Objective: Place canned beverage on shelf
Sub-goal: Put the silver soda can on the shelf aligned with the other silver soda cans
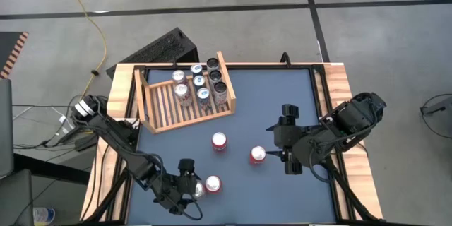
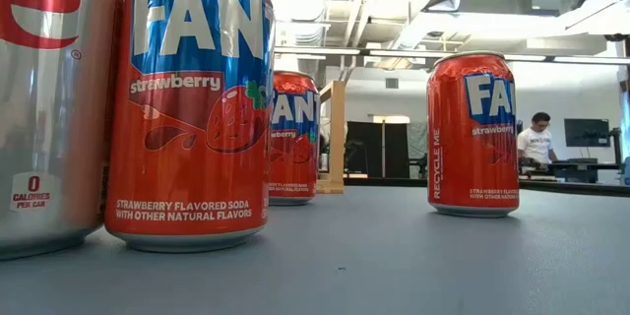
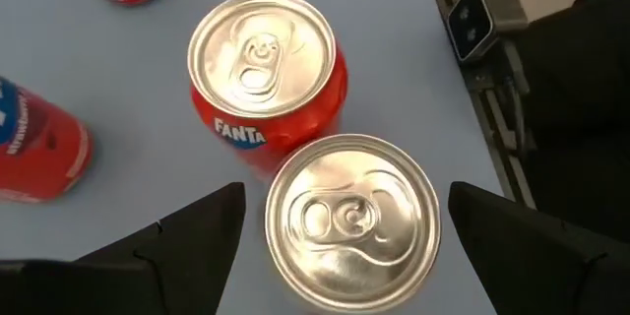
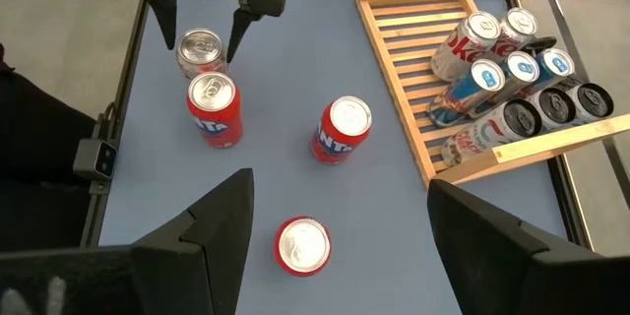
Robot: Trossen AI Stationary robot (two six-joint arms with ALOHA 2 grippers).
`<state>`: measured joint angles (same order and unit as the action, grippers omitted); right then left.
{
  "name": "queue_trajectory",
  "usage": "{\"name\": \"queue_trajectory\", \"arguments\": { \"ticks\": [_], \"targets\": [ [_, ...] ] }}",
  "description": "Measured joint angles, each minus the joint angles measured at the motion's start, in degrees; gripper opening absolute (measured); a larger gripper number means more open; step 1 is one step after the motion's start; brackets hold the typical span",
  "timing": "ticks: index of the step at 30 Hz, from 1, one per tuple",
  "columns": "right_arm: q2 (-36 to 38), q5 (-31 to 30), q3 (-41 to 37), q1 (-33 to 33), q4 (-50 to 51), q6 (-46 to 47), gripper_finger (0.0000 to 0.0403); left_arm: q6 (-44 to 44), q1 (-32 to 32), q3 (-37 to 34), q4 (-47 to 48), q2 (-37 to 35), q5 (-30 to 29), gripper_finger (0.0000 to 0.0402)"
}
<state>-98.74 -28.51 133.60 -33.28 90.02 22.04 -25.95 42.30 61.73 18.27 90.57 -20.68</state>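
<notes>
My left gripper hangs low over the near edge of the blue-grey table, its two dark fingers spread wide on either side of a silver-bodied aluminium can without pressing on it, so it holds nothing. That silver can stands upright, touching or just beside a red Fanta strawberry soda can, also upright, on the side away from my wrist. My right gripper sits at the right half of the table, fingers parted and empty, pointed toward a second red Fanta can that stands just in front of it. A third red Fanta can stands alone near the table's middle, between the other red cans and the rack. The light-wood slatted shelf with raised side boards lies at the far left corner of the table, turned at a slight angle. Cans already fill its right part: silver and blue ones and a few dark ones, packed close together, while the left slats are bare. From table level, the red cans read strawberry flavoured soda, and a person shows in the room far behind.
</notes>
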Motion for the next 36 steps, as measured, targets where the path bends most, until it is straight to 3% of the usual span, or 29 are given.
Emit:
{"name": "queue_trajectory", "arguments": {
  "ticks": [5, 12, 29, 33, 36],
  "targets": [
    [0.0, 0.0, 0.0, 0.0, 0.0, 0.0, 0.0276, 0.04, -0.04, -0.15, 0.42, -0.49, -0.03, 0.0324],
    [0.0, 0.0, 0.0, 0.0, 0.0, 0.02, 0.0276, 0.19, -0.04, -0.04, 1.91, -0.58, 0.94, 0.0231],
    [0.0, 0.0, 0.0, 0.0, 0.0, 0.04, 0.0276, 1.25, -0.04, -0.13, 3.2, -3.63, -1.31, 0.0231],
    [0.0, 0.0, 0.0, 0.0, -0.02, 0.02, 0.0276, 1.29, 0.01, -0.13, 5.6, -6.34, -4.11, 0.0231],
    [0.0, 0.0, 0.0, 0.0, 0.0, -0.02, 0.0276, 1.06, -0.2, -0.11, 9.23, -9.57, -9.39, 0.0231]
  ]
}}
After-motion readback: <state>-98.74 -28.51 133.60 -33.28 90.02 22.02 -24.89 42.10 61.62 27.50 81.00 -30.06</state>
